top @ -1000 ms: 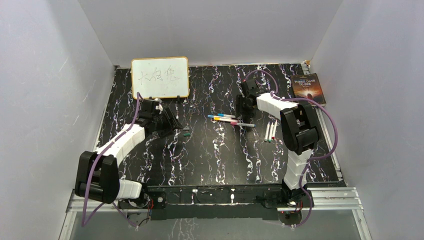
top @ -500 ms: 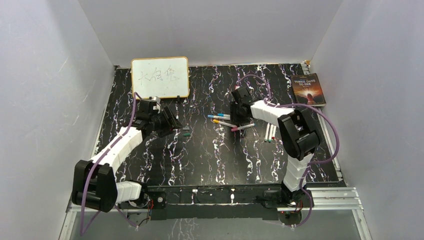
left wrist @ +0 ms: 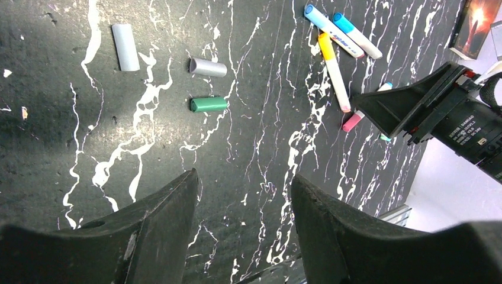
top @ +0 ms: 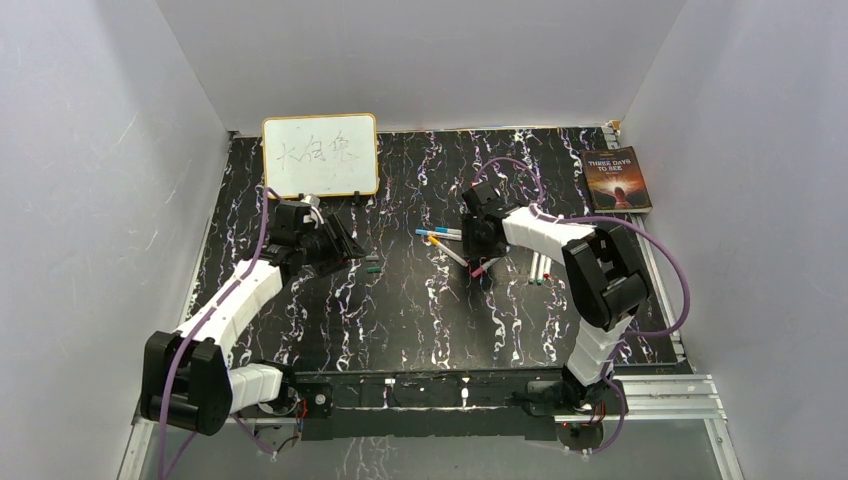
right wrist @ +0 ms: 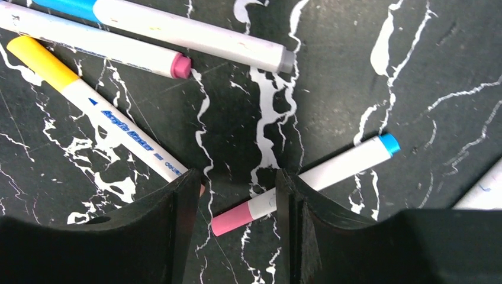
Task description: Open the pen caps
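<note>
Right gripper (right wrist: 237,183), jaws parted and empty: centre over slim white pink-capped marker (right wrist: 343,163) before closing; left gripper (left wrist: 243,180) likewise parted, empty.

Overhead view looks down; close wrist views seemingly share the pens (right wrist: 112,127).
</note>
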